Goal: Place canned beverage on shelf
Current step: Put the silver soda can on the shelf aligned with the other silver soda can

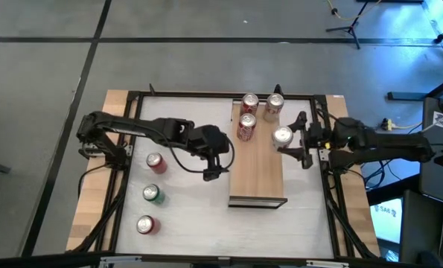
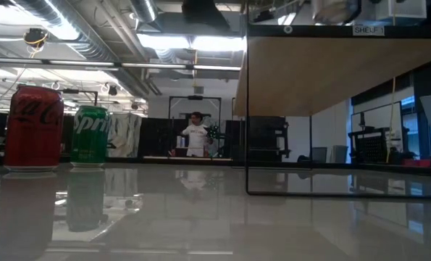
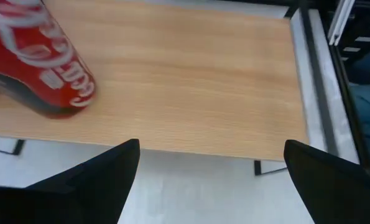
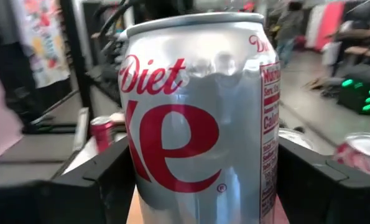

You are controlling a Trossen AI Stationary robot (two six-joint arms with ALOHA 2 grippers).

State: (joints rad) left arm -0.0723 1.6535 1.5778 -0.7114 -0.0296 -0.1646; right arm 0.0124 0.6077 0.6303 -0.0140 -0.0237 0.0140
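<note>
A silver Diet Coke can [image 4: 197, 118] stands upright between the fingers of my right gripper [image 4: 206, 180], over the right edge of the light-wood shelf [image 1: 257, 167]. My right gripper [image 1: 288, 138] reaches in from the table's right. Three more cans [image 1: 247, 112] stand on the shelf's far end. My left gripper [image 1: 214, 162] is open and empty, just left of the shelf; its wrist view shows the shelf [image 3: 185, 81] and a red can [image 3: 41, 62] on it. My right gripper pinches the Diet Coke can's side wall [image 4: 141, 168] between its two fingers [image 4: 104, 186], one on each side of the lower body. The fingers come level from the table's right side. The can is upright; whether its base rests on the shelf is hidden.
Three cans stand on the white tabletop at the left: a red one [image 1: 155, 162], a green one [image 1: 153, 194] and a red one [image 1: 147, 224]. The low view shows the shelf [image 2: 331, 72] raised on a black frame [image 2: 247, 145]. A person [image 2: 195, 136] stands far off in the room.
</note>
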